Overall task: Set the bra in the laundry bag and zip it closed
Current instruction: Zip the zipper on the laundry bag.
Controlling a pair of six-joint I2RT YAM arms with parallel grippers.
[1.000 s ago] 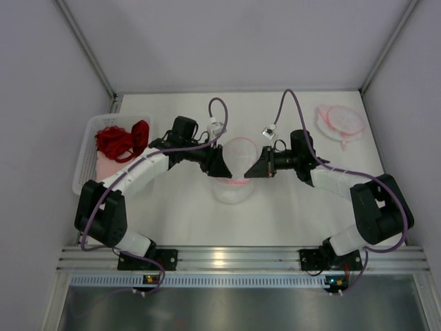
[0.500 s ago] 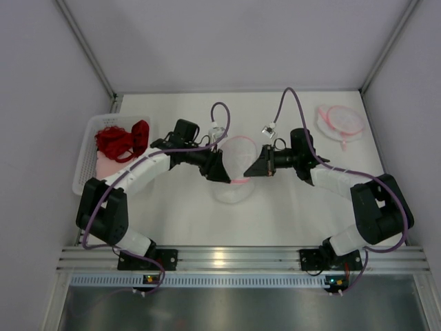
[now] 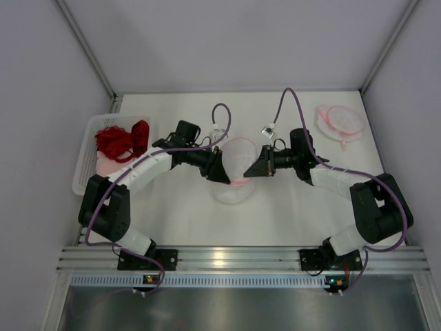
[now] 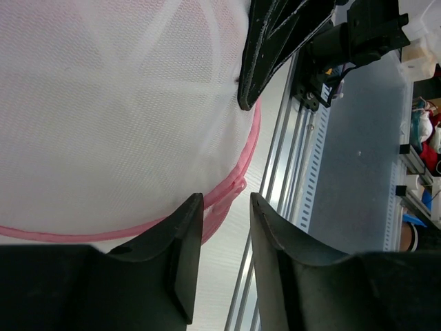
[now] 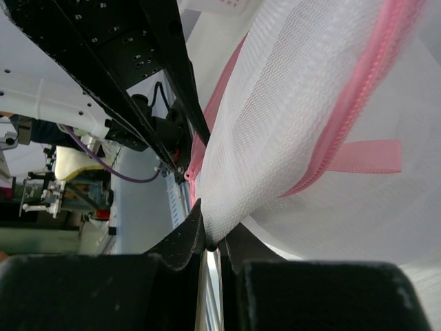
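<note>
Fingers (image 5: 176, 245) pinch the laundry bag (image 5: 289, 103) — mesh bunched.

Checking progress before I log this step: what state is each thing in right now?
laundry bag: mesh pinched by one gripper, looks empty
right gripper: shut on the laundry bag
left gripper: open at the bag's rim, holding nothing
red bra: bunched in the basket
basket: upright, holding the bra
spare laundry bag: lying flat, far right

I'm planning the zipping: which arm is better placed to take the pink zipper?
Left, probably: the left gripper stands open beside the zipper, while the right gripper is busy, shut on the laundry bag.
</note>
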